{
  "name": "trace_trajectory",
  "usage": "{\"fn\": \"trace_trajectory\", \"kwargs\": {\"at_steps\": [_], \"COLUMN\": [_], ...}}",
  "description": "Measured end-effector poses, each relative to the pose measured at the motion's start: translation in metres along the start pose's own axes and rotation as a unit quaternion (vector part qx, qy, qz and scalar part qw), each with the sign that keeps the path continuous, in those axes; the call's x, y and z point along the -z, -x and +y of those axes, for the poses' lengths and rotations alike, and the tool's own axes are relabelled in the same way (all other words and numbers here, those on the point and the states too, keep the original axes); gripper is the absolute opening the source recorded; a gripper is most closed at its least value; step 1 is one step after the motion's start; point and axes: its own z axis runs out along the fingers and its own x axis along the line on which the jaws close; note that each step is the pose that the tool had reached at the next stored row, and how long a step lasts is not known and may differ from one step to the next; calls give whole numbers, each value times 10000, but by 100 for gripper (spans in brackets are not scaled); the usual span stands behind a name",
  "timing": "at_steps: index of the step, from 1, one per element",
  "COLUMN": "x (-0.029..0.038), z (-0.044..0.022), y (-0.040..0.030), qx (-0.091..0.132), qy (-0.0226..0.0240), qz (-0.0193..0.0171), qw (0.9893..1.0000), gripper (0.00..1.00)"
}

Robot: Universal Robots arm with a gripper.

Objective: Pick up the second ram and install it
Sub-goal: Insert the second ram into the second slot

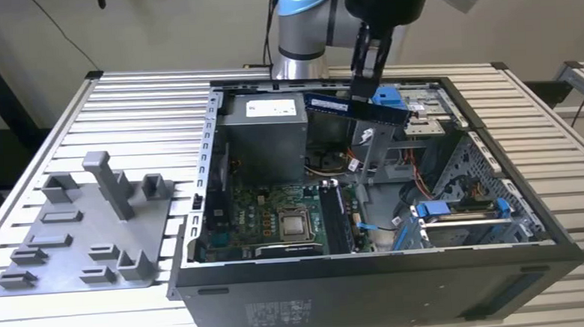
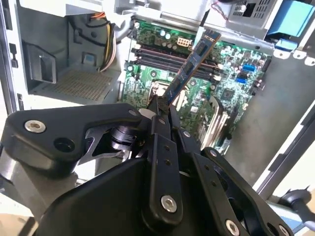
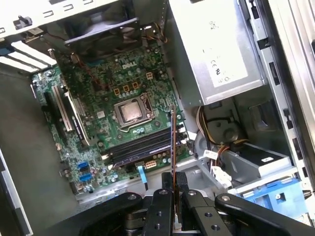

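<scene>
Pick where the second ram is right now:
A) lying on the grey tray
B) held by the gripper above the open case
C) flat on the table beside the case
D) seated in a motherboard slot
B: in the exterior view the gripper is shut on the second ram, holding it in the air over the open computer case, well clear of the motherboard.

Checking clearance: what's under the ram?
Held by the gripper, the ram hangs above the open case; the motherboard and its slots lie below. The fingers cover part of its middle.
</scene>
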Motion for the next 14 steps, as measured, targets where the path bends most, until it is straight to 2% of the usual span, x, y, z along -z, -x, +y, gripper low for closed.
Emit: {"fn": "trace_trajectory", "kwargs": {"at_steps": [3,7,10,14], "x": [-2,-5,-8,-16], "z": [0,0,0,-1], "y": [0,0,0,-1], "qx": [-249,-527,-742,-1012], "qy": [-10,-22,-31,-42], "qz": [-8,-18,-25,-35], "qw": [9997,9986,9972,9948], "gripper": [14,14,14,14]}}
